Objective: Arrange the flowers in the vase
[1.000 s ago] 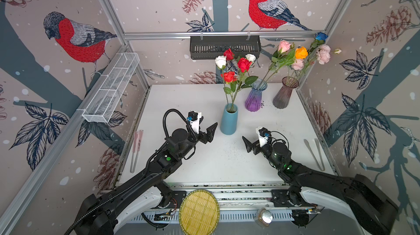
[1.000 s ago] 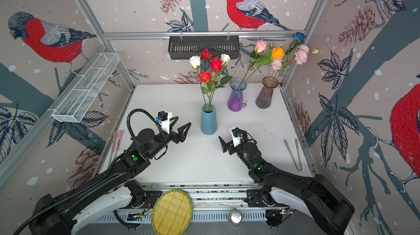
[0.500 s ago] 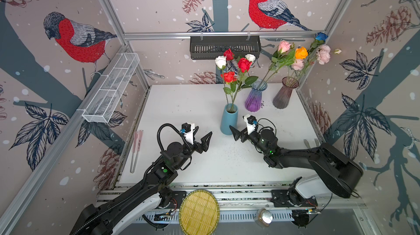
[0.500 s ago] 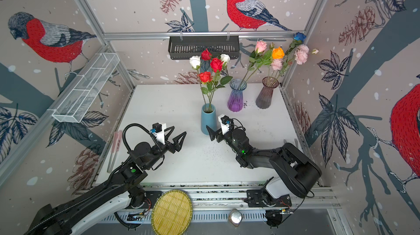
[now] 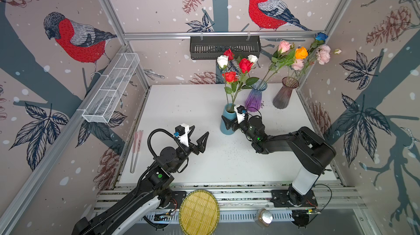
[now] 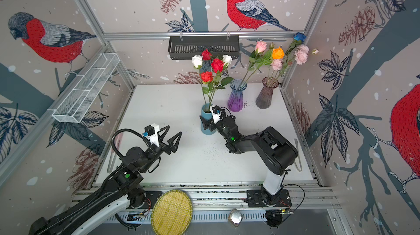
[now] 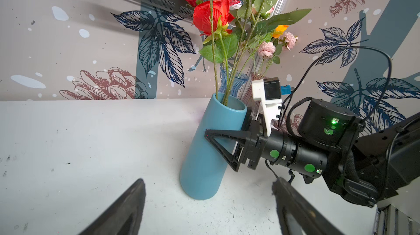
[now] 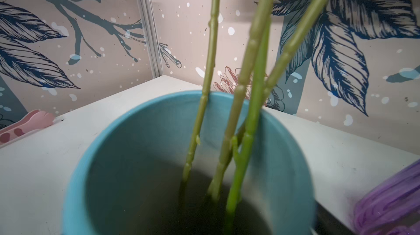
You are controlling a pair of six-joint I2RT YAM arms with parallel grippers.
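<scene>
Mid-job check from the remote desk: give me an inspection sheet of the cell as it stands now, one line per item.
Surface: white table, dark specks near the middle.
Job's things: red and white roses in the blue vase; pink and orange roses, a blue rose and carnations stand in the purple vase and brown vase.
Clutter: pink tongs at the table's left edge; a clear pair at its right edge.
Grippers: left gripper open, empty, above the table; right gripper open, its jaws astride the blue vase.
Cables: black loop on the left wrist.
Surroundings: black basket, white wire shelf, woven tray.
</scene>
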